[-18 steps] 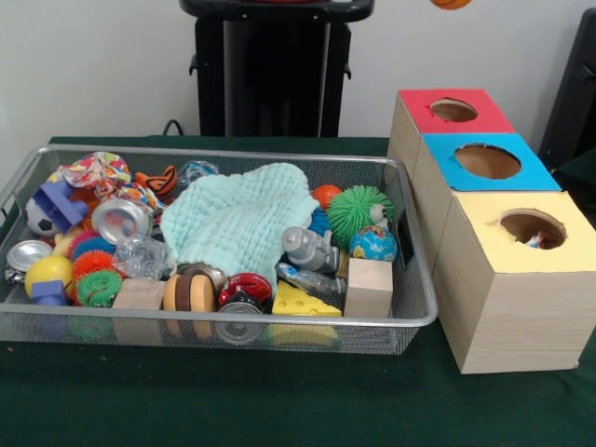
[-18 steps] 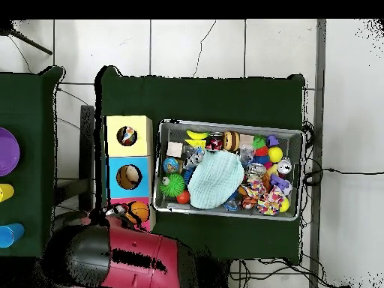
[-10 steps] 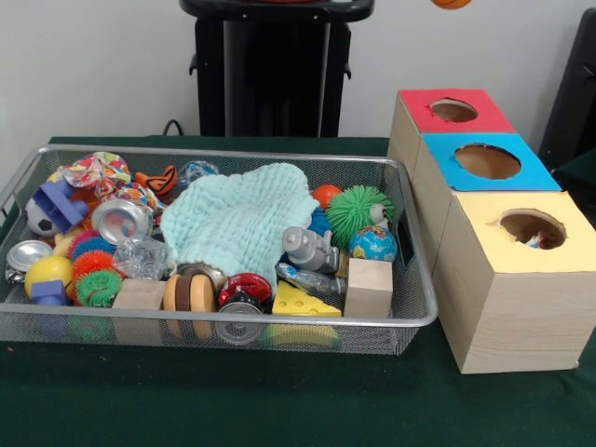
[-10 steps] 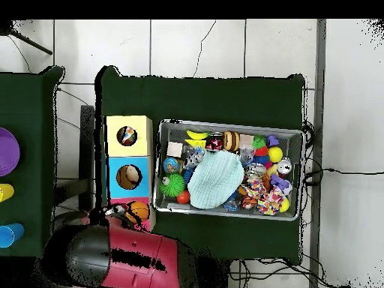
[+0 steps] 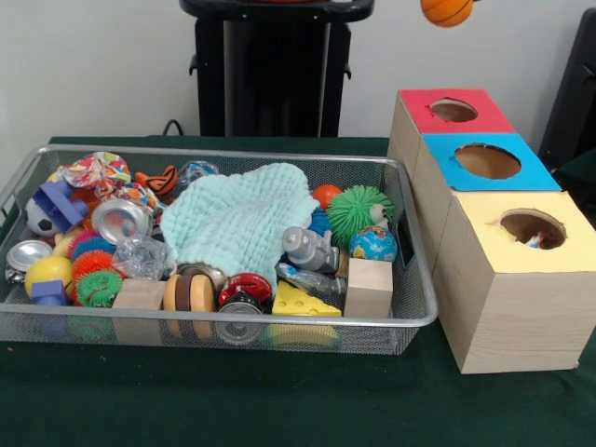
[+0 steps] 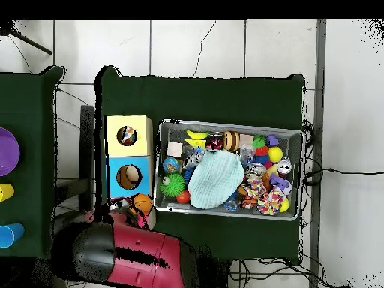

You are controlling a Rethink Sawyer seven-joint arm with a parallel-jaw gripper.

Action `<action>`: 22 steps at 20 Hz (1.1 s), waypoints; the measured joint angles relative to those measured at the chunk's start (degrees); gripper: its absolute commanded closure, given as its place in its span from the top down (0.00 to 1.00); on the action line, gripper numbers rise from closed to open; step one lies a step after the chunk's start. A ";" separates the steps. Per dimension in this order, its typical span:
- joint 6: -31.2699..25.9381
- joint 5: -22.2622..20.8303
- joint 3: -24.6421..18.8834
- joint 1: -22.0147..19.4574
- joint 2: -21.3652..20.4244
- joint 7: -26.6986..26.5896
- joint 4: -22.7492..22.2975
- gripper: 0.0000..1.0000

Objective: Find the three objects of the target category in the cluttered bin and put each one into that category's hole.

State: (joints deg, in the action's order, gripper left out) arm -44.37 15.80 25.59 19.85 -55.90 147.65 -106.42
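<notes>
A small orange basketball (image 5: 446, 9) hangs at the top edge of the front view, above and just behind the red-topped box's hole (image 5: 453, 110). Overhead, the same basketball (image 6: 142, 203) shows at the tip of the red arm, with my gripper (image 6: 138, 208) shut on it over the red box, which the arm mostly hides. The wire bin (image 5: 233, 154) holds more balls: a globe ball (image 5: 372, 244), a green spiky ball (image 5: 358, 209), a small orange ball (image 5: 326, 195) and a soccer ball (image 5: 37, 219).
The blue-topped box (image 5: 487, 161) and the yellow-topped box (image 5: 532, 228) stand in a row in front of the red one. A mint cloth (image 5: 237, 219) covers the bin's middle among several toys. A side table overhead carries a purple plate (image 6: 6, 151).
The basketball has come down a little into the front view above the red box. Overhead, the arm's tip with the ball has shifted slightly toward the bin.
</notes>
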 measured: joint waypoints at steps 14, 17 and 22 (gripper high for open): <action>3.10 0.35 -0.50 0.41 4.67 0.00 -2.92 0.00; 3.10 0.73 -0.50 1.44 5.36 0.00 -2.92 0.00; 3.10 1.97 -0.51 3.49 6.51 0.00 -2.91 0.00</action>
State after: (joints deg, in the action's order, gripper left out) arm -41.27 17.76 25.08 23.35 -49.39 147.65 -109.33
